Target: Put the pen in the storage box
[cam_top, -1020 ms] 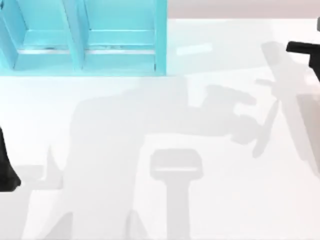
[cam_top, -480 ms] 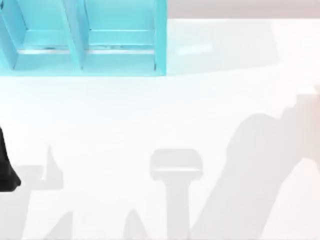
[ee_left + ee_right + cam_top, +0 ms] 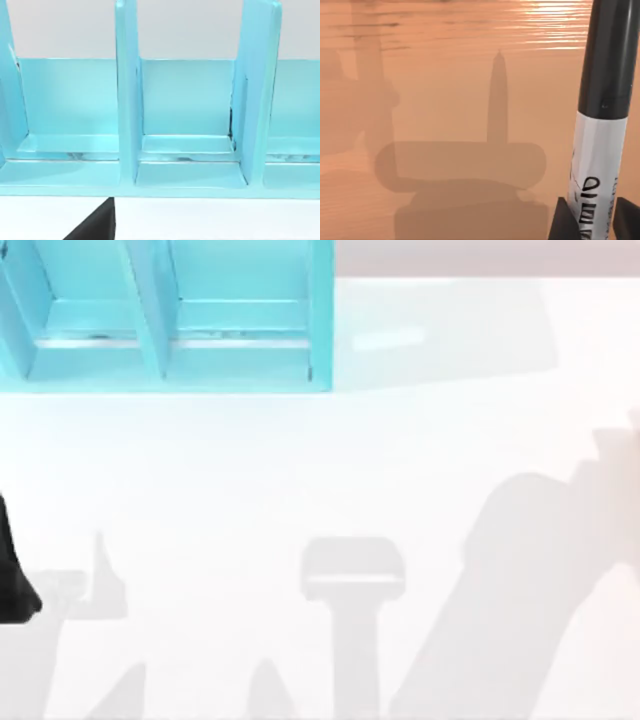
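Note:
The storage box [image 3: 170, 320] is a turquoise rack with upright dividers, standing at the table's far left; the left wrist view faces its open compartments [image 3: 187, 115]. In the right wrist view the pen [image 3: 605, 90], black with a light printed band, stands upright between my right gripper's [image 3: 592, 220] dark fingers [image 3: 560, 220], which are shut on its barrel. Behind it lies an orange wood-grain surface. A black part of my left arm [image 3: 12, 575] sits parked at the table's left edge, and a black wedge [image 3: 95, 227] of it juts into the left wrist view.
The white table [image 3: 330, 470] spreads in front of the box and to its right. Grey arm shadows fall along its near edge and right side. The pen's and gripper's shadows lie on the orange surface [image 3: 445, 100].
My right arm, seen at the top view's far right edge one second ago, has left that view. Its shadow has swept from the table's middle to the right side. The left arm has not moved.

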{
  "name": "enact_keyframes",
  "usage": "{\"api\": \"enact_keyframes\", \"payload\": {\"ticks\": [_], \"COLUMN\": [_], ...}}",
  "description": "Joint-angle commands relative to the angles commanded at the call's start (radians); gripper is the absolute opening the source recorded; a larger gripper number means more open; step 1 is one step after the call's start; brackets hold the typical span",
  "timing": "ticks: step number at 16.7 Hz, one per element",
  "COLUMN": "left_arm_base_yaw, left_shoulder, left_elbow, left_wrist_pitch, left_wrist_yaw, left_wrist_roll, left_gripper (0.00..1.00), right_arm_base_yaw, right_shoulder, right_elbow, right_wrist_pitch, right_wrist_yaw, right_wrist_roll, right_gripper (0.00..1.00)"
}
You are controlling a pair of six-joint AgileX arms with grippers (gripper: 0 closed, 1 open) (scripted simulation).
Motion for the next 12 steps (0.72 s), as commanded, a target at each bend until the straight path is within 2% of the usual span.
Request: {"api": "enact_keyframes", "payload": {"ticks": [7, 12], "left_arm_base_yaw": [0.0, 0.0], "left_shoulder": [0.0, 0.0], "left_elbow": [0.0, 0.0], "left_wrist_pitch": [0.0, 0.0], "left_wrist_yaw": [0.0, 0.0], "left_wrist_roll": [0.0, 0.0], "left_gripper": [1.0, 1.0], "right_arm_base_yaw": [0.063, 0.034], "right_shoulder": [-0.044, -0.096], "right_elbow": [-0.258, -0.369], "right_wrist_pitch": [0.148, 0.267], "right_wrist_yaw": [0.054, -0.006], "right_wrist_roll": [0.036, 0.041], "right_gripper": [0.0, 0.0]}}
